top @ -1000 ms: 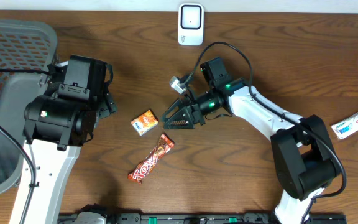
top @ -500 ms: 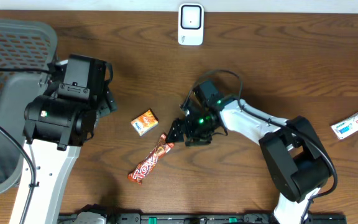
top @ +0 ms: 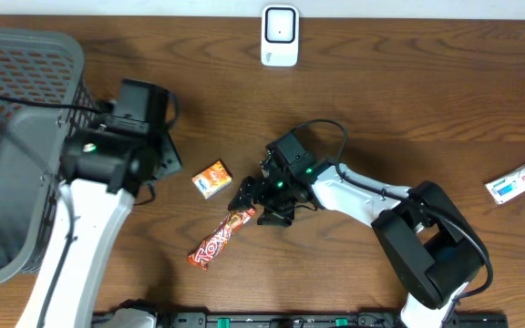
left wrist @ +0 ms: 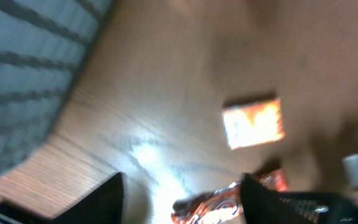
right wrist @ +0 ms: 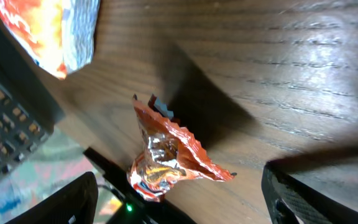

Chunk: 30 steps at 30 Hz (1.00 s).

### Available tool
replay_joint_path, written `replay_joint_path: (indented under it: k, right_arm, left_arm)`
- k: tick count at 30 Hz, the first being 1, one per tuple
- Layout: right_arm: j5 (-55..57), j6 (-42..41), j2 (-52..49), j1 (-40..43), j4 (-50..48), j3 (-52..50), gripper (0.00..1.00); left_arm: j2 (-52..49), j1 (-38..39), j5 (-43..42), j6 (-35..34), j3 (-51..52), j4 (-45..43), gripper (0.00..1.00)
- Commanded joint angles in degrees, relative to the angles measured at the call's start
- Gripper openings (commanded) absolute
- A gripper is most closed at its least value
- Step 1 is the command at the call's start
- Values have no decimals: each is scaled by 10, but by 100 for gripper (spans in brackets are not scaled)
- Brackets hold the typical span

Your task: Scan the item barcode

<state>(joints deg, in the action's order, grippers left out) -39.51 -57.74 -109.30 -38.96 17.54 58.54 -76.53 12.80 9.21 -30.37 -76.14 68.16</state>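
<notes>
Bar (top: 221, 234) lay slantwise on the table (top: 427, 100), just below an orange packet (top: 212, 178). Right gripper (top: 252, 208) stood wide, straddling the bar's crimped upper end without clamping it. Left gripper (left wrist: 182, 180) hung parted, empty.

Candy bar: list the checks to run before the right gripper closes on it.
1. Right gripper open: ok.
2. Candy bar, crimped end between the jaws: ok.
3. Barcode side of the bar visible: cannot tell.
4. Orange packet apart from the jaws: ok.
5. Scanner uncovered: ok.
</notes>
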Motion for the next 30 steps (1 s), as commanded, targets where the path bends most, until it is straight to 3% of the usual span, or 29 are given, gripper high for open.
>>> replay_joint_path:
  k: [1, 2, 10, 11, 12, 13, 15, 16, 24, 30]
  right_arm:
    - [126, -47, -31, -12, 6, -21, 79]
    - [136, -56, -33, -11, 6, -21, 77]
    - [152, -107, -78, -20, -50, -21, 71]
    - [152, -112, -86, -23, -58, -21, 63]
    - [152, -117, -99, -24, -63, -21, 38]
    - [152, -118, -105, -24, -62, -21, 25]
    - [155, -116, -114, -24, -60, -21, 6]
    - [159, -117, -117, -23, -59, -21, 1]
    - [191, -117, -117, -6, -64, -21, 1]
    - [191, -114, -117, 21, -64, -21, 1]
  left_arm:
    - [-19, -9, -61, -21, 90, -12, 34]
    - [-19, -14, -63, -31, 117, -12, 31]
    - [-19, -69, -151, -11, 179, -13, 33]
    - [-19, -71, -170, 1, 179, -13, 34]
    - [-19, -73, -198, 18, 179, -13, 34]
    - [-19, -73, -215, 26, 179, -13, 34]
    - [-19, -73, -250, 41, 182, -13, 34]
    - [-19, -73, -265, 46, 185, -13, 34]
    - [-19, -73, -436, 118, 264, -49, 34]
    - [-19, -73, -465, 117, 309, -71, 31]
